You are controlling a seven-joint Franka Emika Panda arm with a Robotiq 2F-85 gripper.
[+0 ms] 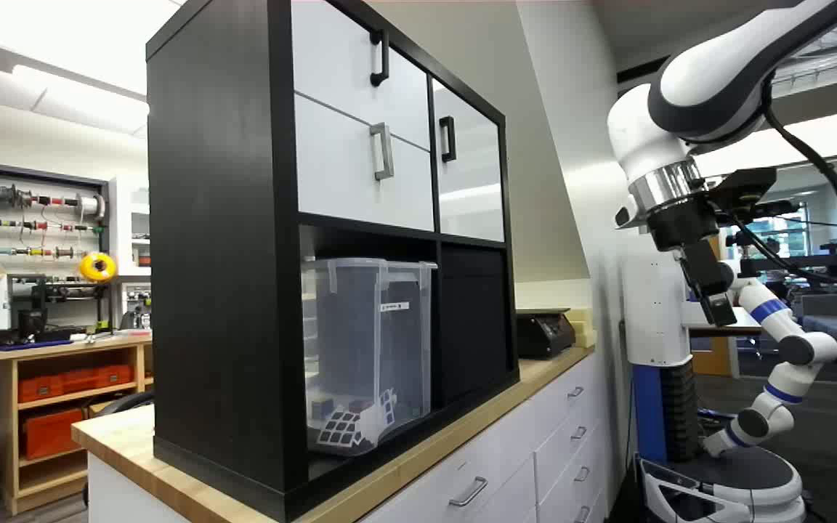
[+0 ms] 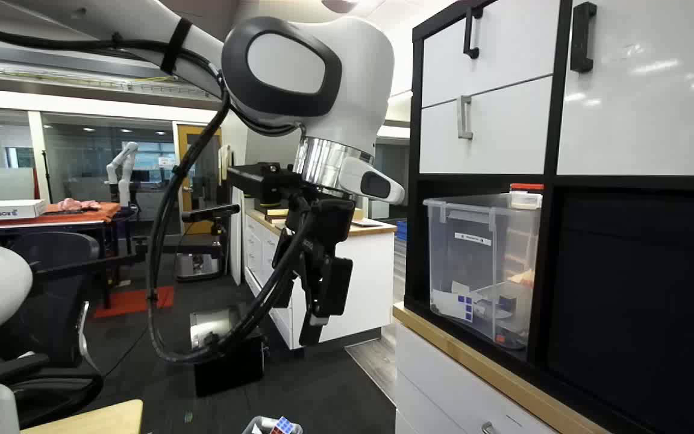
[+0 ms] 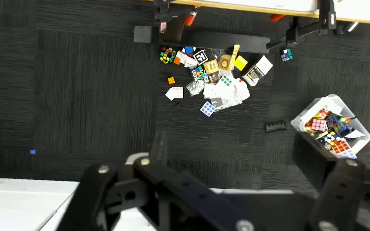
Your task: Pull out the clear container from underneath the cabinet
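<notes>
While the big black cabinet (image 1: 208, 254) has flat, shiny white doors (image 1: 476, 167), the clear bin (image 2: 452, 268) sits in its bottom left cubby (image 1: 349, 245). Hard, smooth plastic, it should be light but slippery; the front rim (image 2: 458, 207) looks best to grab. The claw (image 3: 231, 146) is spread and empty. The bin's label (image 2: 473, 239) is a thin strip.

Cube shelving cabinet (image 1: 211, 240): black frame, closed white fronts, upright along front edge of wooden bench (image 1: 120, 436). Clear plastic bin (image 1: 360, 349): boxy, rimmed, labelled on its face, upright inside lower cubby (image 1: 353, 242), the one nearer bench's exposed front corner.
</notes>
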